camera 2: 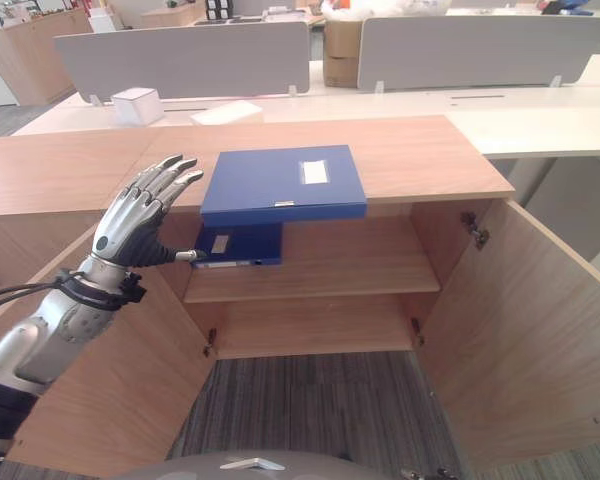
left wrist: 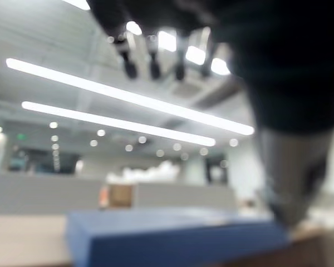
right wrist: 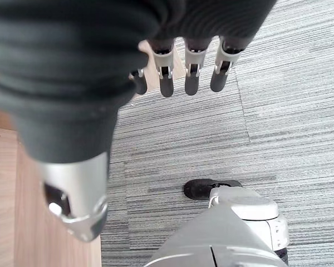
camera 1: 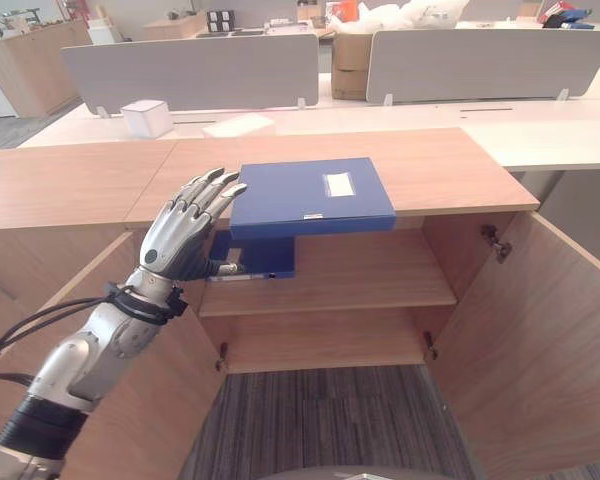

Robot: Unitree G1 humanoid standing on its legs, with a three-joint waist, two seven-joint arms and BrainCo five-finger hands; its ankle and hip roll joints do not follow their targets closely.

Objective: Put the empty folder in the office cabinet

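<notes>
A blue folder (camera 1: 312, 195) lies flat on the wooden top of the cabinet (camera 1: 440, 170), its near edge jutting a little past the front lip above the open compartment. A white label (camera 1: 339, 184) sits on its cover. Both cabinet doors stand open; the right door (camera 1: 540, 340) swings toward the near right. Inside, on the shelf (camera 1: 360, 275), a second blue folder (camera 1: 255, 256) lies at the left end, under the upper one.

The left hand (camera 1: 185, 230) is raised just left of the top folder, fingers straight and spread, their tips close to its left edge; whether they touch it cannot be told. Its thumb points toward the folder on the shelf.

The right hand (right wrist: 128, 50) hangs over grey striped carpet (right wrist: 289, 128), fingers relaxed and empty.

Beyond the cabinet is a pale worktop (camera 1: 540, 130) carrying a small white box (camera 1: 146, 117), with grey divider screens (camera 1: 195, 72) behind.
</notes>
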